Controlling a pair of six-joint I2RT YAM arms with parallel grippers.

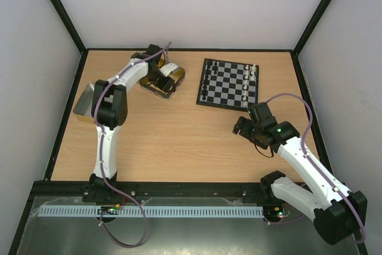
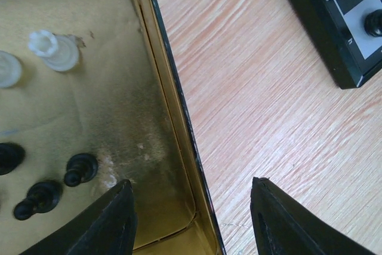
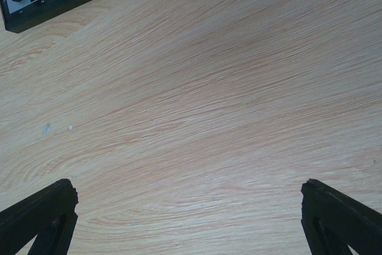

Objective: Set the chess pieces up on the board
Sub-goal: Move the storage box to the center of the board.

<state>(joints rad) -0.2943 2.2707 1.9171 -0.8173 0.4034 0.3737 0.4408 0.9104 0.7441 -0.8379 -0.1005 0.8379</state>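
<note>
The board (image 1: 228,83) lies at the back middle, with black pieces (image 1: 206,80) along its left side and white pieces (image 1: 249,79) along its right. My left gripper (image 1: 168,82) is open and empty over the right rim of the gold tin (image 1: 156,90). In the left wrist view its fingertips straddle the tin's rim (image 2: 179,111). Loose black pieces (image 2: 80,168) and white pieces (image 2: 54,49) lie in the tin. A board corner (image 2: 334,22) shows at the top right. My right gripper (image 1: 241,127) is open and empty above bare table, near the board's front edge (image 3: 59,1).
A grey metal lid (image 1: 85,101) lies by the left wall, behind the left arm. White walls with black frame posts close in the wooden table (image 1: 179,141) on three sides.
</note>
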